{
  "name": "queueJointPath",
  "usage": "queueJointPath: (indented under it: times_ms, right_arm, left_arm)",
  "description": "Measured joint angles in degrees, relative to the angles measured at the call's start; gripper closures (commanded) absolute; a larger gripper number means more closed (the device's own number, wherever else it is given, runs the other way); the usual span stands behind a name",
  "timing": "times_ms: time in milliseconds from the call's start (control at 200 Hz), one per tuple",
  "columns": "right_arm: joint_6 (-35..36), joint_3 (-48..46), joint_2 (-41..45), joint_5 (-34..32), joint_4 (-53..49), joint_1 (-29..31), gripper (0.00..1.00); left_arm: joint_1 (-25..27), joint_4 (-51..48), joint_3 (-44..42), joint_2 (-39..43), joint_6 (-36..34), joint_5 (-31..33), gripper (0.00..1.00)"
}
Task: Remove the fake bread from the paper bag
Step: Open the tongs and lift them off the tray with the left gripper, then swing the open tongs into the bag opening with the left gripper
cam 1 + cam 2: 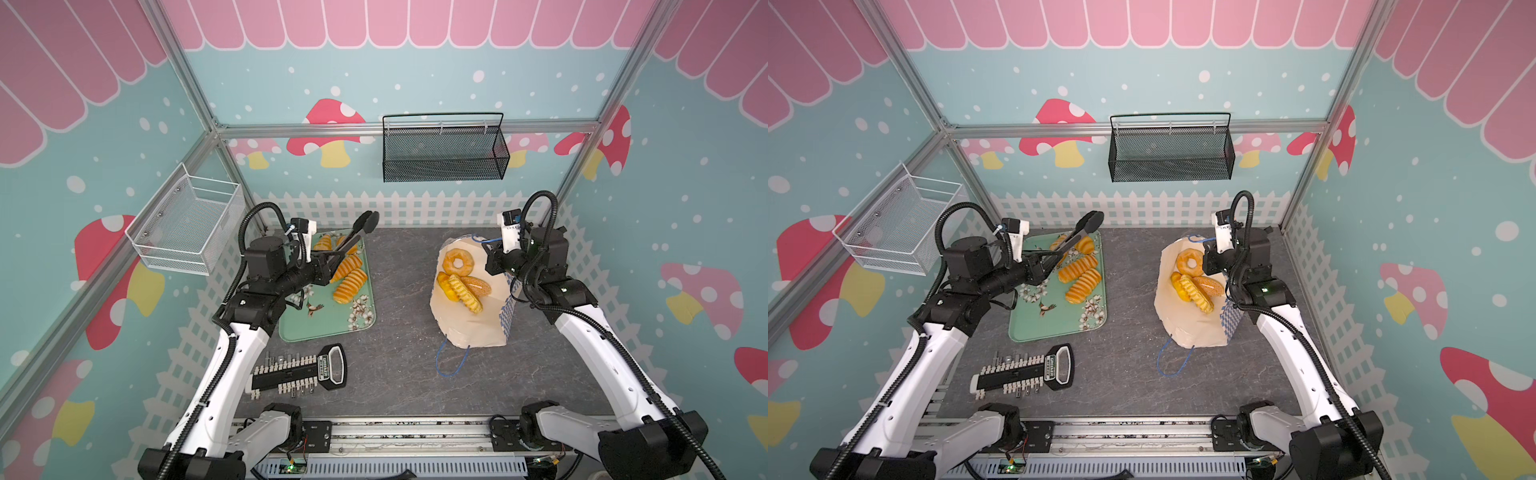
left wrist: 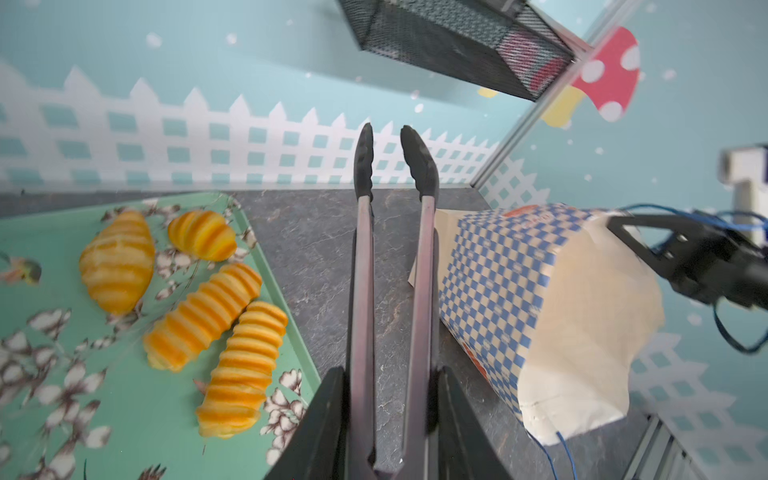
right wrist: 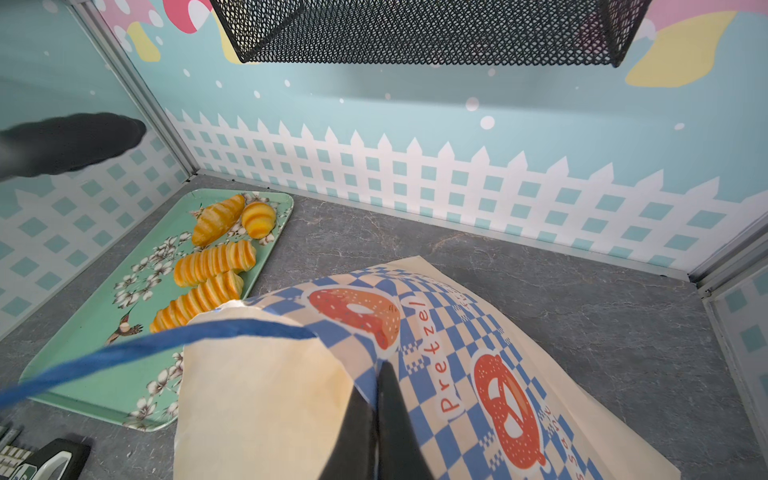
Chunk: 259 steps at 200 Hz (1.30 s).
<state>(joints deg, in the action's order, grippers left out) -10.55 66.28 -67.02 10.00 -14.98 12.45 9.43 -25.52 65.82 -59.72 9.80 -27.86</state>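
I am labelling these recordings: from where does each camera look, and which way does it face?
Both top views: high over the table's front, facing down toward the back wall; they show the left gripper holding tongs, the right gripper pinching the paper bag.
Left wrist: on that arm, facing along the tongs to the fence; its fingers show.
Right wrist: on that arm, facing over the bag to the tray; its fingers show.
Shared by both wrist views: tray with bread.
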Motion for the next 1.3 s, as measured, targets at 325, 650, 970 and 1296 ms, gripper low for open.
queueJointPath:
  times_ms: [325, 650, 970, 1296]
  right_arm:
    - [1.79, 0.13, 1.46, -0.59, -2.34, 0.0, 1.0]
    - [3.65, 0.13, 2.78, -0.55, -4.59, 0.0, 1.0]
    - [5.64, 0.24, 3.28, 0.46, -6.38, 0.0, 1.0]
    - [8.17, 1.14, 3.26, 2.08, -8.41, 0.0, 1.0]
  left_arm:
    - [20.96, -3.5, 2.23, 4.33, -18.08, 5.14, 1.0]
    - [42.6, -6.99, 2.23, 1.38, -41.88, 19.61, 1.0]
    - [51.78, -9.27, 3.82, -10.78, -58.45, 34.27, 1.0]
    - [54.34, -5.03, 5.38, -20.52, -75.54, 44.89, 0.93]
